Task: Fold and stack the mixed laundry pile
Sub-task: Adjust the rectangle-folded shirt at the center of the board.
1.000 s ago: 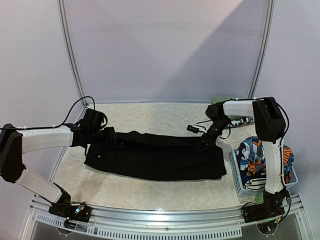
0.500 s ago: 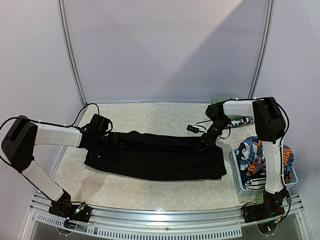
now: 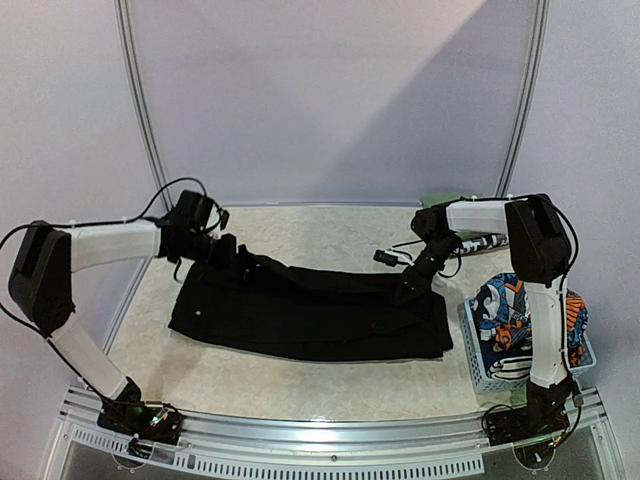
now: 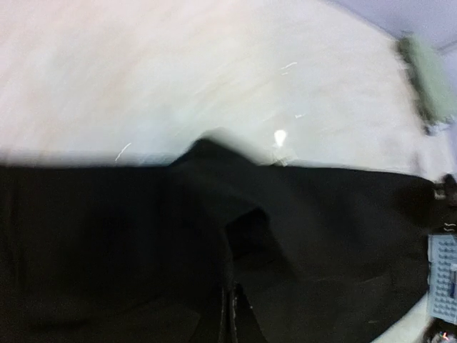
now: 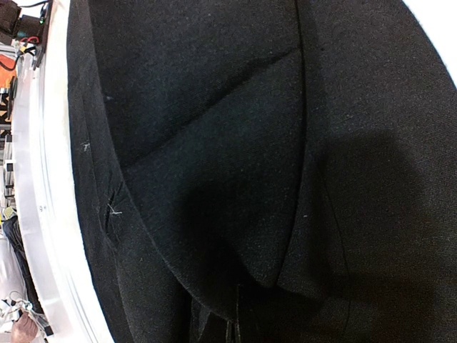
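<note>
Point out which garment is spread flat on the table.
The plain black garment, stretched across the table; the orange-blue cartoon-print one sits bunched in the basket.

Left gripper (image 3: 238, 264) closed, right gripper (image 3: 404, 289) closed

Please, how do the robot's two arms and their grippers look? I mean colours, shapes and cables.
The left arm and right arm are alike: long white tube-shaped links joined by bulky black joint housings, standing on black bases. The left gripper and right gripper are black. Thin black cables loop loose by the wrists. No markings can be read.
</note>
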`<action>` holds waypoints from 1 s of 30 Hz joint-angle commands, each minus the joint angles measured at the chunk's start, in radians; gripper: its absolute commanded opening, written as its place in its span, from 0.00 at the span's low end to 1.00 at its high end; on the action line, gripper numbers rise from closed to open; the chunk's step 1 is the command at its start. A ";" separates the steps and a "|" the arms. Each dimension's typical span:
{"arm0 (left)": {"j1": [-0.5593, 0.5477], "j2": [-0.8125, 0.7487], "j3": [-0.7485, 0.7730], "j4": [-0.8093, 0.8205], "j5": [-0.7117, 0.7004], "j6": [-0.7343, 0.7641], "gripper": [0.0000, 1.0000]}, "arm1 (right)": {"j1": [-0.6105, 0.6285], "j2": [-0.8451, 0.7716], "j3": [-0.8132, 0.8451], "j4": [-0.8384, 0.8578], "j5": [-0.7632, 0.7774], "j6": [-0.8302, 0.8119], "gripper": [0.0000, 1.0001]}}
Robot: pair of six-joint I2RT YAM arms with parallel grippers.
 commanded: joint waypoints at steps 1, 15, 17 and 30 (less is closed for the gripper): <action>0.035 0.179 0.391 -0.458 0.338 0.343 0.00 | -0.002 0.025 0.018 -0.003 0.003 0.007 0.00; 0.264 0.500 0.907 -1.004 0.987 0.398 0.00 | -0.006 0.034 0.030 -0.024 -0.009 0.003 0.00; 0.287 0.496 0.875 -0.955 1.118 0.345 0.00 | -0.006 0.035 0.030 -0.026 -0.009 -0.001 0.00; 0.203 0.096 0.350 -0.207 1.164 -0.422 0.00 | -0.007 0.036 0.038 -0.030 -0.008 -0.012 0.03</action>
